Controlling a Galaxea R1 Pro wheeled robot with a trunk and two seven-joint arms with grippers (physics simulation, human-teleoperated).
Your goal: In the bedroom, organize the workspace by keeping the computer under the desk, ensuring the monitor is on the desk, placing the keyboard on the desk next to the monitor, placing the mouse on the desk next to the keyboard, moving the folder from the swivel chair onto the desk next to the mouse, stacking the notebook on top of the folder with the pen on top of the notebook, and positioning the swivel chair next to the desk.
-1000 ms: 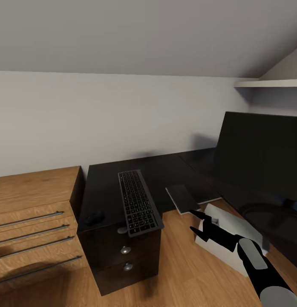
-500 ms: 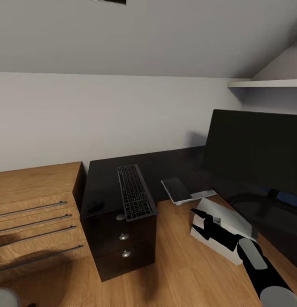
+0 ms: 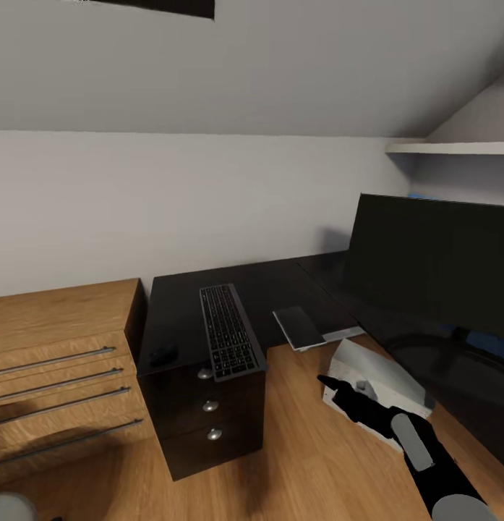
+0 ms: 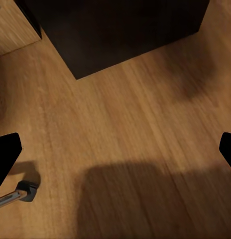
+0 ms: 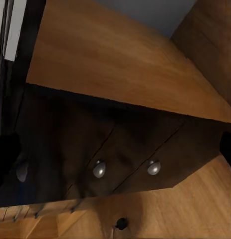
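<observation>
While the right gripper hovers at lower right of the head view, nothing between its parted fingers, much of the layout already looks settled. The keyboard lies on the desk at frame centre, its near end jutting past the desk's front edge, with the mouse just left of it near the desk's corner. The monitor stands on the desk's other wing at right. The notebook lies right of centre, overhanging the inner desk edge, and the computer sits on the floor by that corner, arguably not yet tucked under. A sliver of blue beside the monitor's neck may be the folder; I cannot tell. In its wrist view the left gripper is spread wide, empty, above bare floor. Stacking and chair placement look unfinished.
</observation>
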